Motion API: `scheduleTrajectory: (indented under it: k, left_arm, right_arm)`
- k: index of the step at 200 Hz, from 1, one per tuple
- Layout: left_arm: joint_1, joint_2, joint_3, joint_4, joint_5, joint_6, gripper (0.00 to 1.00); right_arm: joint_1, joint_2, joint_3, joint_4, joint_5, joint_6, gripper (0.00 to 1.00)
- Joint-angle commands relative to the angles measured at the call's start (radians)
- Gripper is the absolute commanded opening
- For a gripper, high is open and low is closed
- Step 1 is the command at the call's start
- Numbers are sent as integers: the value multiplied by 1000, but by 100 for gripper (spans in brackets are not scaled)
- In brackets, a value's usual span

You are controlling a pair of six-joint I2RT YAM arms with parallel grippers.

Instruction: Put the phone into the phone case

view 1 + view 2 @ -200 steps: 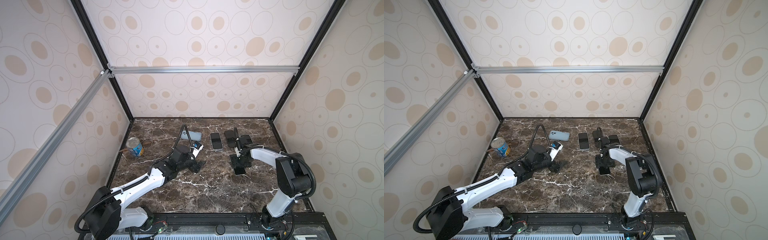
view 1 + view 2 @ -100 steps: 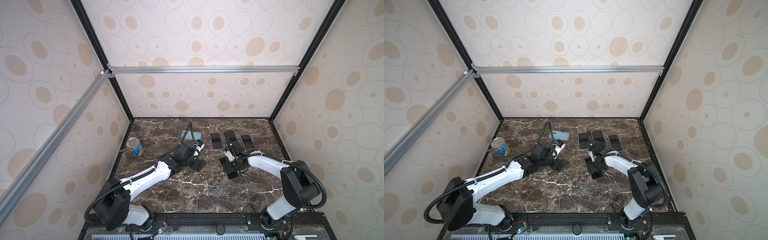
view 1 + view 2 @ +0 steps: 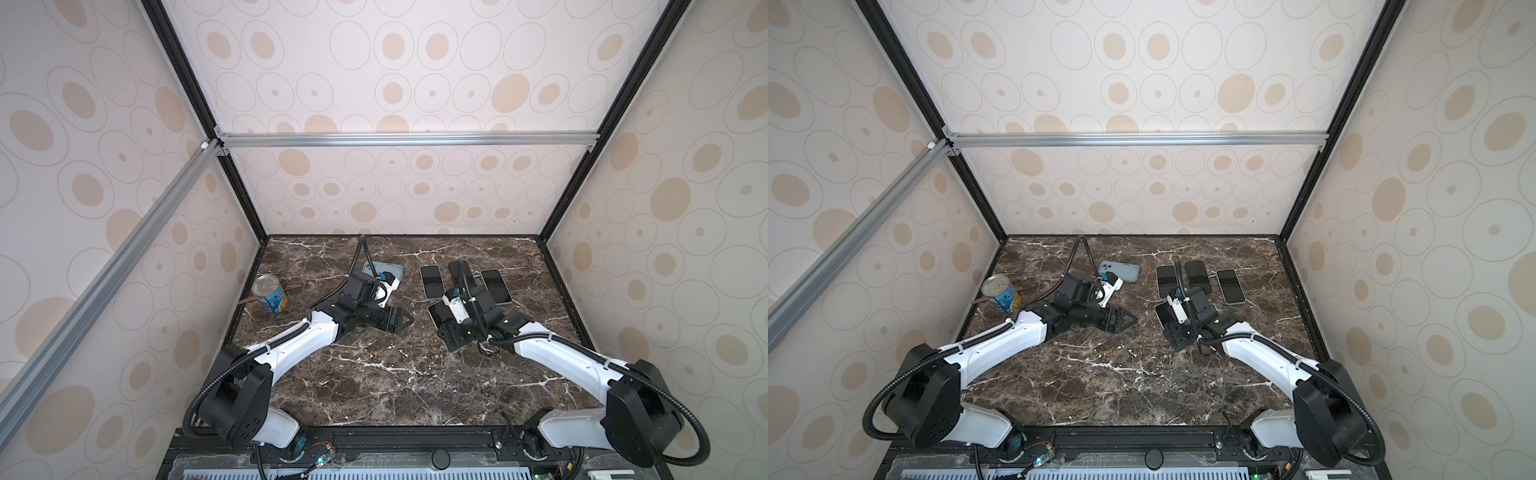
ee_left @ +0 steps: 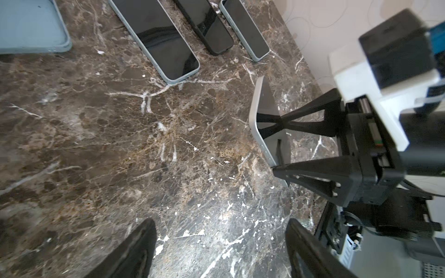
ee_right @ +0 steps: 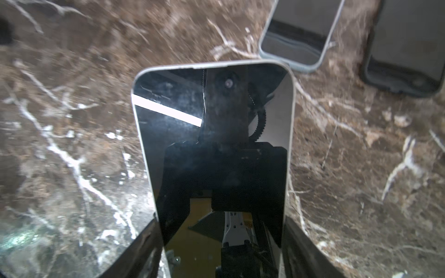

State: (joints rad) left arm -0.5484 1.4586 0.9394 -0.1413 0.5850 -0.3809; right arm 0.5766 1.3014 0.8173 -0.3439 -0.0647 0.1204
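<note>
Open table (image 3: 1121,374) front and centre; phones (image 3: 1196,272), case (image 3: 1125,271), can (image 3: 1001,293) along the back, gaps seemingly narrow.

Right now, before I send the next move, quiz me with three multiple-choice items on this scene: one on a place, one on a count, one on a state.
1. Where does the phone case lie?
A. At the near edge.
B. At the far side, left of the row of phones.
C. On top of a phone.

2. Leaving out the held phone in the right gripper, how many phones lie flat?
A. One.
B. Three.
C. Five.

3. How is the left gripper?
A. Open, empty.
B. Shut on the case.
C. Shut on a phone.

Answers: 1 B, both top views show it there; 2 B, three lie side by side; 3 A, its jaws stand wide apart with nothing between them.
</note>
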Motion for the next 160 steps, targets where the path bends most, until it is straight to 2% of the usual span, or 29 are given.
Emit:
scheduleTrajectory:
  k: [1,51,83,123,137,160]
  left_arm:
    - [20,9,13,78,157,-85,83]
    - [32,19,-13,142,241,-142,80]
    - [34,33,-11,130,236,-139,76]
    - [36,60,2,93,219,-125,71]
    - [39,61,1,94,223,-125,67]
    - [39,62,-4,115,253,-131,53]
  right_arm:
    - [28,-43,-9,77,-27,-39,64]
    - [104,-27,23,80,-26,-76,64]
    - [170,-17,46,89,16,-103,64]
    - [189,-8,61,99,40,-103,64]
    - [193,-14,59,109,31,-103,64]
    - [197,-20,55,120,4,-105,64]
